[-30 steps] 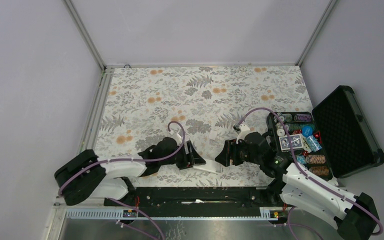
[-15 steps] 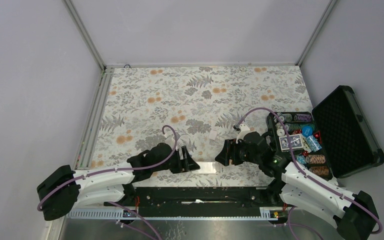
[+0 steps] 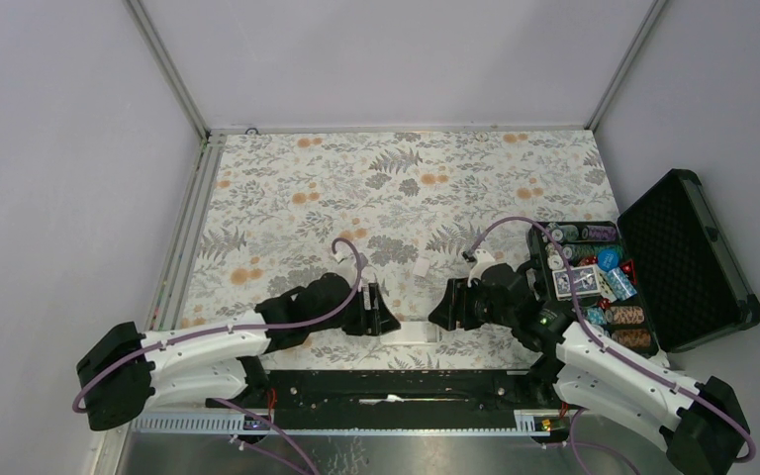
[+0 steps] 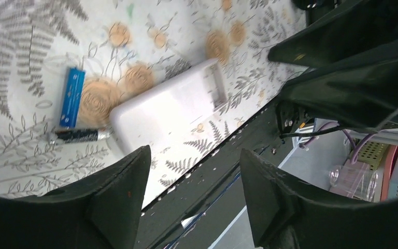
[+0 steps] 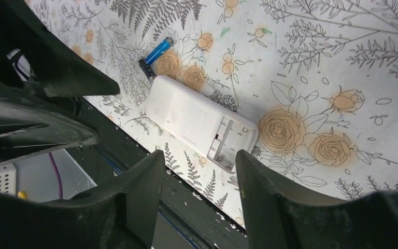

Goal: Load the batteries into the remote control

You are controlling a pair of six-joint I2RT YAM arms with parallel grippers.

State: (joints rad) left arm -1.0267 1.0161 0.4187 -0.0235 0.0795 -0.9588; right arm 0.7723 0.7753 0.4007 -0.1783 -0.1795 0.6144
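Both arms stretched low and inward, the left gripper (image 3: 381, 317) and right gripper (image 3: 441, 311) facing each other, jaws spread and empty. Between them the remote control (image 5: 199, 122) lay back-up on the table (image 3: 356, 178), with the batteries (image 4: 72, 97) just beside its closed end.

Plain pale lilac walls (image 3: 396, 59) stood on three sides, aluminium posts (image 3: 165, 64) at their corners. A floral cloth (image 3: 287, 188) lay flat between them, evenly lit.

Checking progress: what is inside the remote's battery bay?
The remote has its bay open and seemingly empty; its deepest corners are shadowed. A blue battery and a dark one lie outside, on the cloth.
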